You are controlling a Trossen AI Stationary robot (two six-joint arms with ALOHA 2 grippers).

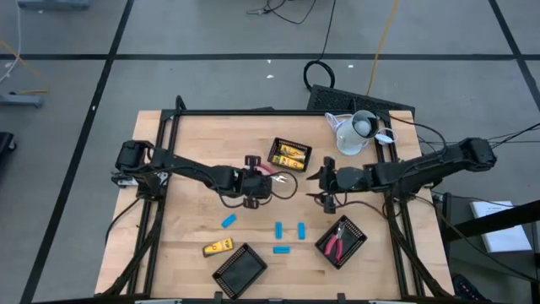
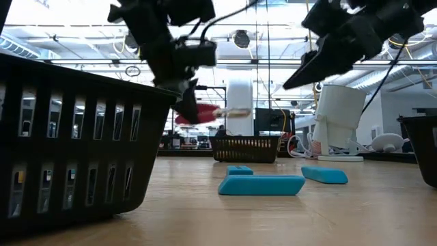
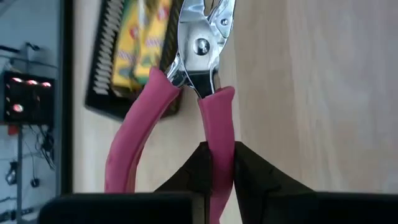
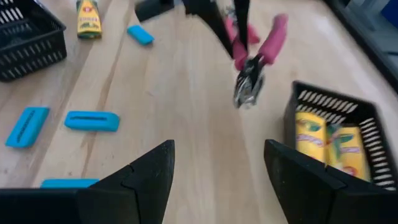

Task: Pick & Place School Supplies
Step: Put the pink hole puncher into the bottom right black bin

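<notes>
My left gripper (image 1: 256, 181) is over the table's middle, shut on a pink-handled scissor-like tool (image 3: 202, 74), also seen in the low view as the tool (image 2: 199, 113) held in the air. My right gripper (image 1: 324, 182) hovers open just right of it, fingers (image 4: 143, 180) spread and touching nothing. A yellow-and-black block (image 1: 218, 247) and several blue pieces (image 1: 279, 229) lie flat on the near part of the table. More yellow blocks sit in the far tray (image 1: 289, 154). A second pink tool lies in the near right tray (image 1: 342, 241). My left gripper pinches one pink handle (image 3: 217, 140) of the tool between its two fingers, near that handle's free end. The fingers slant down from the table's left and lie along the handle. The other handle (image 3: 134, 140) stands free. The tool is lifted clear, its metal head (image 3: 202, 31) pointing away from the gripper.
A black mesh tray (image 1: 240, 270) stands at the near edge and fills the low view's left as the tray (image 2: 68, 137). A white lamp (image 1: 354, 131) stands at the far right corner. Bare wood (image 1: 194, 211) lies left of the blue pieces.
</notes>
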